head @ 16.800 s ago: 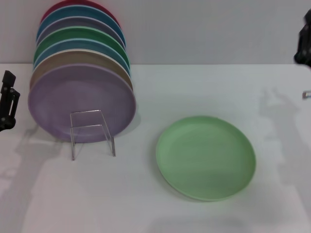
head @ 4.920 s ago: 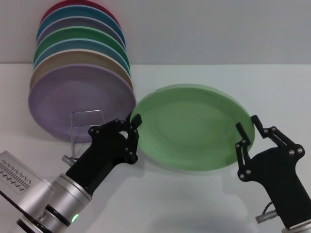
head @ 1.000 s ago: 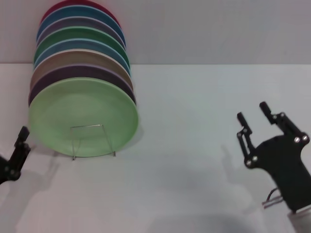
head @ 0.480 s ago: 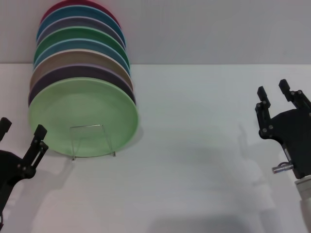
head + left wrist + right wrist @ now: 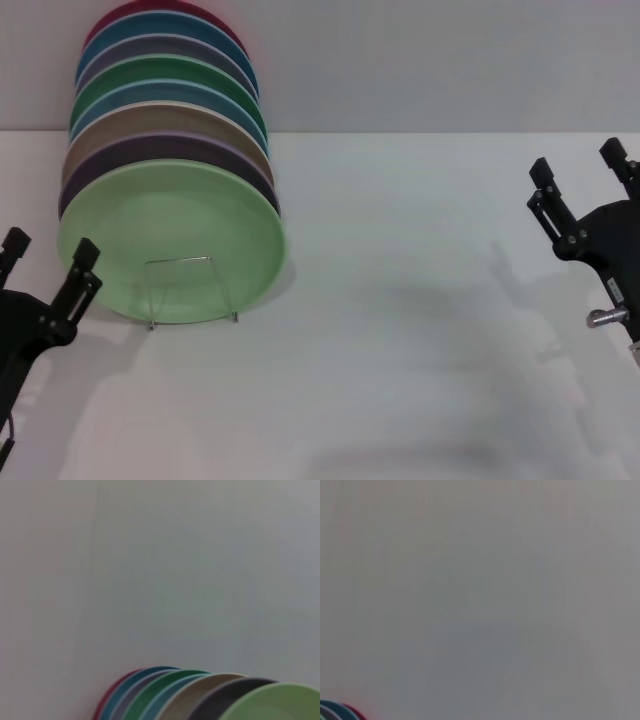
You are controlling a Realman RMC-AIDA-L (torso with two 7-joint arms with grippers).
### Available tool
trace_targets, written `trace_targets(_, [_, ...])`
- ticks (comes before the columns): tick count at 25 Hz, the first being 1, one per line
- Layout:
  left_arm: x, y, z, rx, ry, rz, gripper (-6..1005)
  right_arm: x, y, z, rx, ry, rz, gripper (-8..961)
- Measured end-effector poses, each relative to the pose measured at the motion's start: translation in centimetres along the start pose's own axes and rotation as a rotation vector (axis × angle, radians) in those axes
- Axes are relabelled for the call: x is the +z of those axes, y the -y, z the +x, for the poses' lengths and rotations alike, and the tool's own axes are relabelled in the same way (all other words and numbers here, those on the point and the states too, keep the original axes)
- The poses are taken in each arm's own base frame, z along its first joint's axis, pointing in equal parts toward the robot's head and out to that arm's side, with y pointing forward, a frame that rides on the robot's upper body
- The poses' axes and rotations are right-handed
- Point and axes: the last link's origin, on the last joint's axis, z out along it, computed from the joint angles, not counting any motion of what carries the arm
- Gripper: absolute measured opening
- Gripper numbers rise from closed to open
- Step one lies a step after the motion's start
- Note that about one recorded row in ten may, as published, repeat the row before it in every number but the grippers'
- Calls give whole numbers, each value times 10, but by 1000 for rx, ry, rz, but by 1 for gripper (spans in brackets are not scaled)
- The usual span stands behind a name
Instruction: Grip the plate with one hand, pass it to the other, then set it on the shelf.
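Note:
The light mint-green plate [image 5: 170, 240] stands upright at the front of a row of plates, leaning in the small metal wire rack [image 5: 188, 290] at the table's left. Its rim also shows in the left wrist view [image 5: 275, 702]. My left gripper [image 5: 50, 260] is open and empty at the left edge, just left of the plate and apart from it. My right gripper [image 5: 580, 170] is open and empty at the far right edge, well away from the plate.
Behind the mint plate stand several upright plates [image 5: 160, 100]: dark purple, tan, light blue, darker green, lilac, blue and red. They show in the left wrist view too [image 5: 165, 690]. A white table [image 5: 400, 330] spreads between the arms, with a grey wall behind.
Only the right arm has drawn back outward over the last second. The left gripper shifted a little at the left edge; the right gripper moved up and right. The plate stays on the rack.

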Motion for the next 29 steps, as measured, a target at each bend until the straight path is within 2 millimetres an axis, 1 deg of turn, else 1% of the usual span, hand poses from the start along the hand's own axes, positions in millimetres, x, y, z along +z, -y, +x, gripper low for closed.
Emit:
trace_targets(5, [2, 6, 0, 3, -1, 41, 781, 1, 3, -2, -9, 16, 19, 760])
trace_targets(10, [3, 10, 1, 5, -5, 62, 780, 1, 7, -2, -22, 17, 30, 757])
trace_targets(22, [-3, 10, 1, -3, -6, 64, 776, 2, 13, 0, -49, 6, 33, 753])
trace_targets(29, [-5, 9, 2, -7, -12, 63, 776, 3, 21, 0, -65, 4, 59, 753])
